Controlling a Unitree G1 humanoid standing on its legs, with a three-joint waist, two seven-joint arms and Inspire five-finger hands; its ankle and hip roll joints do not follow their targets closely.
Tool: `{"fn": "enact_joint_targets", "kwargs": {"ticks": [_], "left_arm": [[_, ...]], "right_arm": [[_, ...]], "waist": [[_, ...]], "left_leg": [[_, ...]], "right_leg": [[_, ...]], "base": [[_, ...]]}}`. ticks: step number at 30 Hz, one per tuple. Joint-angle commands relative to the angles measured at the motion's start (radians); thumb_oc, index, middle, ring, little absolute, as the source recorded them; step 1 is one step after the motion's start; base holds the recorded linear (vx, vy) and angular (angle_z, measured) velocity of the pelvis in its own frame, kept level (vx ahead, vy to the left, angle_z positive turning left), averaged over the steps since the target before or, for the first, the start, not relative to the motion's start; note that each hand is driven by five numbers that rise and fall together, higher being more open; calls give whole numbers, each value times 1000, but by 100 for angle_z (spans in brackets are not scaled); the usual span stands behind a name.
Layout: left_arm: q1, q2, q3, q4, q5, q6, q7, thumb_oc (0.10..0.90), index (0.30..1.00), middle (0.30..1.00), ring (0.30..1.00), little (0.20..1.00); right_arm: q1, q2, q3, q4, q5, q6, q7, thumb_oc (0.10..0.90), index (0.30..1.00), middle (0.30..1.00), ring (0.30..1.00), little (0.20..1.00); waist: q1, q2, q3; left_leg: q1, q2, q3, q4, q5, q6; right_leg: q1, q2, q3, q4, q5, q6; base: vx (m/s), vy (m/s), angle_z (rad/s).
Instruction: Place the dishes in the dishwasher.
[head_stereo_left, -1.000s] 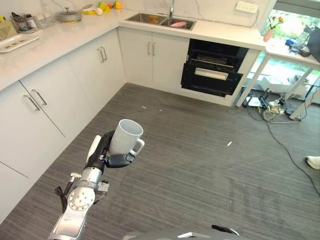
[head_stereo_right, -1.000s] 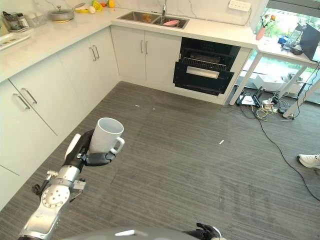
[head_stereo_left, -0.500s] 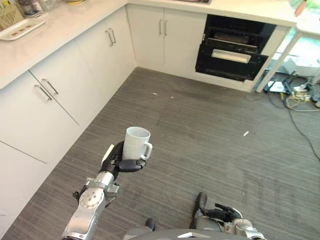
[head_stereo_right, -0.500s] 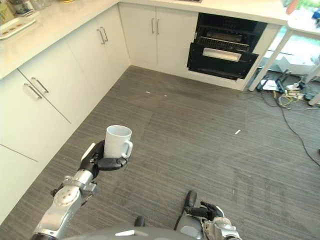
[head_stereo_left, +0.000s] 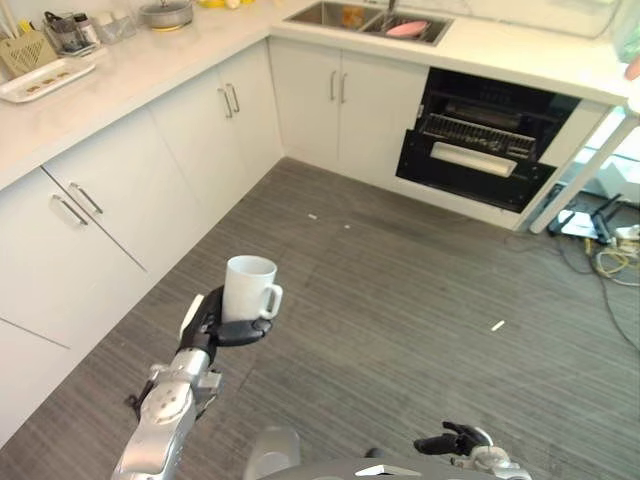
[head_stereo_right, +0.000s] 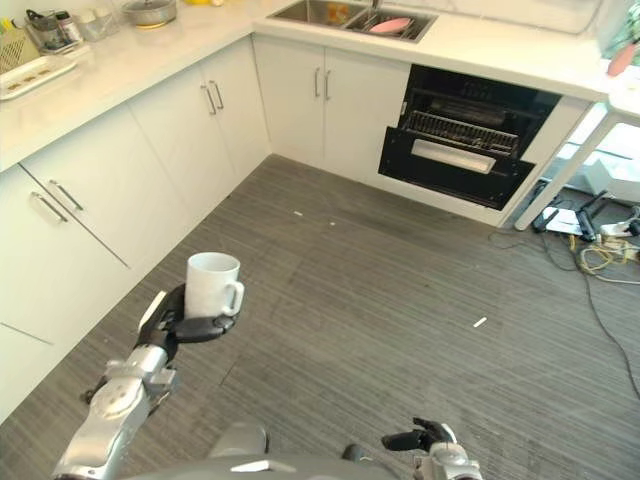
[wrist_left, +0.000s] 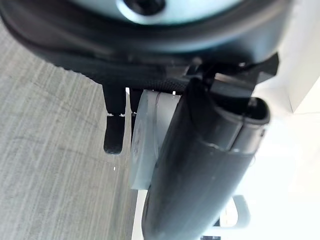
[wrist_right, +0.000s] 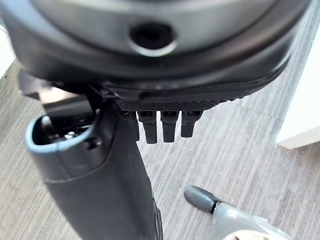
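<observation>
Mug (head_stereo_left: 249, 288), white and upright, sits in the left hand (head_stereo_left: 222, 327), its fingers (wrist_left: 114, 131) wrapped round the base and the handle jutting past them toward the dishwasher (head_stereo_left: 491, 147), which stands open well beyond the fingertips; the right hand (head_stereo_left: 452, 440) hangs low with fingers (wrist_right: 161, 125) that look extended and hold nothing; the grasp is low on a tall body, so a jolt while walking could tip the mug out over the fingers onto the floor (head_stereo_left: 420, 300); a misjudged approach could knock it against the open door
</observation>
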Motion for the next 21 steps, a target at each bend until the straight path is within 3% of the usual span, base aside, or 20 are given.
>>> {"fn": "enact_joint_targets", "kwargs": {"ticks": [1, 2, 3, 4, 5, 7, 10, 11, 12, 13, 14, 15, 16, 17, 18, 19, 21], "left_arm": [[-23, 48, 48, -185, -21, -112, 8, 400, 300, 300, 300, 300], [-19, 53, 50, -187, -15, -111, 8, 400, 300, 300, 300, 300], [-18, 58, 58, -181, -5, -110, 16, 400, 300, 300, 300, 300], [-19, 56, 59, -177, -2, -110, 22, 400, 300, 300, 300, 300], [-19, 56, 58, -176, -2, -111, 23, 400, 300, 300, 300, 300], [-9, 55, 72, -171, 1, -114, 32, 400, 300, 300, 300, 300], [14, 58, 85, -175, 3, -106, 22, 400, 300, 300, 300, 300], [14, 72, 83, -173, 15, -98, 14, 400, 300, 300, 300, 300], [1, 99, 80, -163, 22, -83, 12, 400, 300, 300, 300, 300], [-4, 111, 81, -161, 29, -76, 13, 400, 300, 300, 300, 300], [-4, 112, 81, -161, 29, -76, 13, 400, 300, 300, 300, 300], [0, 125, 83, -166, 39, -72, 15, 400, 300, 300, 300, 300], [5, 136, 89, -174, 44, -71, 15, 400, 300, 300, 300, 300], [6, 146, 100, -182, 57, -67, 15, 400, 300, 300, 300, 300], [6, 145, 100, -182, 57, -67, 15, 400, 300, 300, 300, 300], [4, 137, 94, -184, 54, -64, 9, 400, 300, 300, 300, 300], [-8, 129, 78, -176, 64, -70, 5, 400, 300, 300, 300, 300]], "right_arm": [[-46, -19, 5, -8, 8, -37, -11, 800, 900, 900, 900, 900], [-46, -19, 10, -10, 1, -38, -9, 800, 900, 900, 900, 900], [-49, -17, 21, -5, -17, -40, -11, 800, 900, 900, 900, 900], [-48, -16, 21, -2, -21, -42, -15, 800, 900, 900, 900, 900], [-48, -15, 21, -2, -22, -42, -15, 800, 900, 900, 900, 900], [-46, -6, 14, 14, -33, -37, -21, 800, 900, 900, 900, 900], [-23, 12, 1, 18, -49, -33, -15, 800, 900, 900, 900, 900], [-5, 20, -12, 20, -57, -29, -12, 800, 900, 900, 900, 900], [9, 31, -34, 21, -44, -22, -8, 800, 900, 900, 900, 900], [13, 40, -49, 21, -32, -23, -10, 800, 900, 900, 900, 900], [12, 40, -49, 21, -32, -23, -10, 800, 900, 900, 900, 900], [10, 46, -59, 15, -22, -21, -11, 800, 900, 900, 900, 900], [5, 51, -58, 5, -24, -20, -5, 800, 900, 900, 900, 900], [0, 61, -44, -21, -42, -24, 2, 800, 900, 900, 900, 900], [0, 60, -44, -21, -42, -24, 1, 800, 900, 900, 900, 900], [-2, 68, -24, -41, -50, -31, 1, 800, 900, 900, 900, 900], [2, 71, -20, -61, -38, -40, 0, 800, 900, 900, 900, 900]], "waist": [[35, 6, 16], [49, 4, 18], [85, 19, 18], [101, 22, 23], [101, 17, 23], [133, 22, 11], [139, 20, -21], [138, -1, -38], [121, -26, -49], [107, -31, -51], [111, -31, -52], [94, -28, -48], [71, -15, -37], [56, 20, -23], [56, 20, -24], [31, 27, -9], [3, 8, 15]], "left_leg": [[165, -15, 137, -400, 26, 58], [129, -9, 149, -513, 51, 56], [97, -20, 126, -765, 149, 36], [63, -10, 115, -855, 190, 24], [79, -14, 116, -882, 201, 20], [17, 15, 118, -942, 260, -9], [51, 32, 143, -932, 310, -8], [58, 14, 145, -923, 320, 4], [99, -29, 139, -894, 280, 51], [131, -46, 146, -887, 250, 76], [128, -45, 149, -886, 250, 79], [167, -64, 158, -885, 217, 108], [228, -73, 154, -902, 189, 127], [301, -73, 166, -932, 157, 157], [300, -73, 167, -932, 157, 157], [358, -92, 142, -939, 129, 167], [406, -125, 124, -938, 98, 164]], "right_leg": [[4, -31, -9, -17, -61, 99], [23, -36, -10, -17, -71, 109], [65, -19, 1, -17, -105, 129], [85, -19, 5, -17, -118, 136], [89, -22, 4, -17, -124, 135], [146, -27, 29, -17, -149, 163], [179, -43, 41, -17, -153, 188], [194, -69, 45, -7, -123, 201], [157, -136, 69, 174, -98, 211], [121, -167, 80, 291, -50, 225], [115, -168, 84, 294, -48, 226], [51, -201, 106, 432, 64, 248], [-4, -226, 103, 558, 137, 256], [-102, -261, 52, 737, 186, 263], [-103, -260, 53, 737, 187, 263], [-189, -201, 26, 741, 103, 236], [-246, -109, 13, 585, 39, 215]], "base": [[269, 172, 1], [583, 378, -11], [567, 385, -34], [456, 285, -30], [372, 262, -31], [429, 371, -40], [301, 298, -54], [400, 455, -58], [506, 619, -56], [353, 497, -41], [184, 368, -6], [165, 381, 1], [363, 717, 10], [278, 522, 0], [460, 557, -6], [408, 284, -14], [569, 235, -11]]}}
